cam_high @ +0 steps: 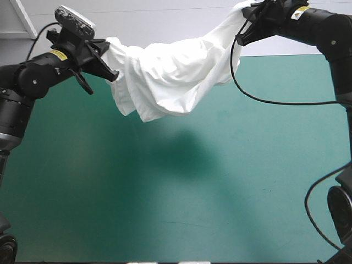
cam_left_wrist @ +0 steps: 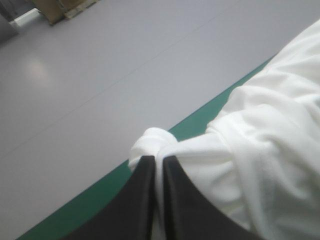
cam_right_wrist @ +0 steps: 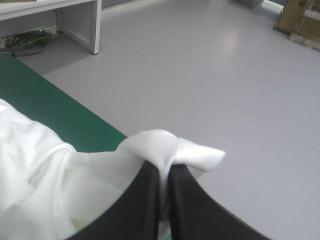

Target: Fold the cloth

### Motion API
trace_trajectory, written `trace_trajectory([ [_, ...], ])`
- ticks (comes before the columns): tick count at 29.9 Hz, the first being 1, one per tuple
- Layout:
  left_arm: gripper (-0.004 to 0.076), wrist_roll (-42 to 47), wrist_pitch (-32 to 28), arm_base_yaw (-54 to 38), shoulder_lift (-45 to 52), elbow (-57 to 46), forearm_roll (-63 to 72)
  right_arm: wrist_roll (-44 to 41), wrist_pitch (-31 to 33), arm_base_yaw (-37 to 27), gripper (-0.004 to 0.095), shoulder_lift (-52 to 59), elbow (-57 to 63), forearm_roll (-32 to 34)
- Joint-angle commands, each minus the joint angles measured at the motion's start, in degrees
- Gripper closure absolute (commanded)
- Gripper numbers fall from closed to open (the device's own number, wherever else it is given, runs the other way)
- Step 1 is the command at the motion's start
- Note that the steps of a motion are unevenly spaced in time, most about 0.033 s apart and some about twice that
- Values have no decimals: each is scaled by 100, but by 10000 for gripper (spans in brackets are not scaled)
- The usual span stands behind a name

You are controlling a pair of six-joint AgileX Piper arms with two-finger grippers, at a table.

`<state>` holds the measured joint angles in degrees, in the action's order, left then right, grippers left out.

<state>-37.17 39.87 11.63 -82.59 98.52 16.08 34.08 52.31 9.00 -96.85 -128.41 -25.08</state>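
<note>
Two hands — left hand (cam_high: 111,58), right hand (cam_high: 248,19) — clamp the T-shirt (cam_high: 170,77) above the table's (cam_high: 165,192) far edge; seemingly the spreading step — next, stretch and lay flat.

Your arms are both raised high; left gripper (cam_left_wrist: 158,160) and right gripper (cam_right_wrist: 165,168) each pinch the T-shirt (cam_high: 165,77), the right apparently higher.

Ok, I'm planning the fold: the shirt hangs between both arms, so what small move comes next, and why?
Probably pull the two held ends farther apart: the T-shirt sags bunched between left and right jaws, both shut on it, above the teal-green cover.
</note>
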Motion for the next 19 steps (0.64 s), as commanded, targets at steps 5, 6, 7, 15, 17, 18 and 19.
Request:
trace_trajectory([
  [5, 705, 452, 565, 6, 366, 1712, -808, 123, -398, -2, 910, 1185, -197, -87],
  [6, 705, 480, 656, 6, 396, 1876, -816, 123, -356, -2, 910, 1301, -197, -87],
  [7, 705, 488, 768, 6, 443, 2016, -816, 123, -305, -2, 910, 1415, -197, -87],
  [15, 705, 698, 1325, 6, 1273, 1964, -807, -333, 1177, -2, 903, 2160, -42, -6],
  [17, 705, 930, 1325, 6, 1687, 1603, -826, -418, 1390, -2, 903, 2458, 257, -6],
  [18, 705, 1070, 1325, 6, 1906, 1379, -838, -488, 1388, -2, 903, 2628, 471, -6],
  [19, 705, 1170, 1325, 6, 2130, 1126, -838, -524, 1403, -2, 903, 2800, 709, -16],
])
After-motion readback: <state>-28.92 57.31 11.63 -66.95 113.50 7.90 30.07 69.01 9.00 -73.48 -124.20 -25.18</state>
